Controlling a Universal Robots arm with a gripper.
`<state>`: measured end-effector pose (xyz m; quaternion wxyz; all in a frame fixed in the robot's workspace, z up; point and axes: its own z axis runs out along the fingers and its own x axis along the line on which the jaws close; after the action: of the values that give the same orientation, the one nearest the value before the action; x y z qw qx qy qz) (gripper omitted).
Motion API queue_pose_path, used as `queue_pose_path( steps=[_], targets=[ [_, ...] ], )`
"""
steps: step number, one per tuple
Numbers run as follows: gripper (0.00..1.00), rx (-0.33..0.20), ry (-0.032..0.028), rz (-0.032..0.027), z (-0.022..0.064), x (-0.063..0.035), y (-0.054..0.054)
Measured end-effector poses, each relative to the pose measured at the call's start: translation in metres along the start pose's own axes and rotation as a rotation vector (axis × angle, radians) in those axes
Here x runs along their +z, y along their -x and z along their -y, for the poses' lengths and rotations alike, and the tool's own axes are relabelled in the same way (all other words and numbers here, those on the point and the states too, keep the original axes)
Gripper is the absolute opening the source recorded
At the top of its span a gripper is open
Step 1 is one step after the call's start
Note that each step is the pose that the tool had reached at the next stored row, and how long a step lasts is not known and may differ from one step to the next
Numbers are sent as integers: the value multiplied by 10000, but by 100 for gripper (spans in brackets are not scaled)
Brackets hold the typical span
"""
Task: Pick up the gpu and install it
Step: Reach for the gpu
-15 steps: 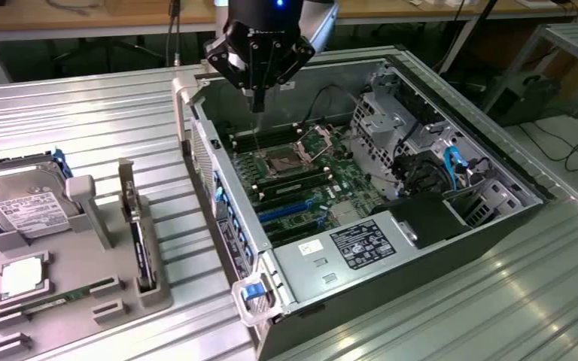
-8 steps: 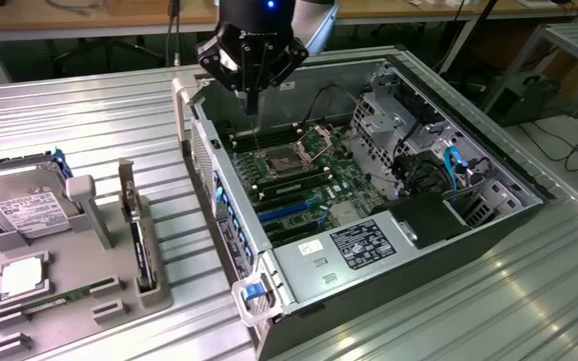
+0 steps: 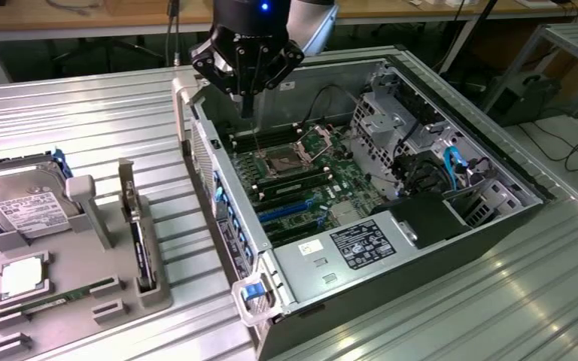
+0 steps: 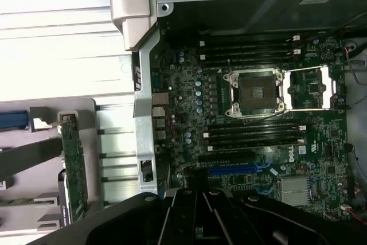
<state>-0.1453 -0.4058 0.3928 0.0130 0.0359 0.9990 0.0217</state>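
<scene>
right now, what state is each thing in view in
gpu, standing on edge in the grey holder, not picked up
hand, above the open case, away from the gpu
computer case, on its side, side panel off
cpu socket, cover flipped open, no chip in it
hard drive, seated in the holder
memory stick, lying in the holder
</scene>
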Motion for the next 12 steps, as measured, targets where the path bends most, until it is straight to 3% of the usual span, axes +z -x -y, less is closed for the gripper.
queue_pose_path(
  steps=[12],
  targets=[
    [11, -40, 1, -2, 62, 1, -114]
  ],
)
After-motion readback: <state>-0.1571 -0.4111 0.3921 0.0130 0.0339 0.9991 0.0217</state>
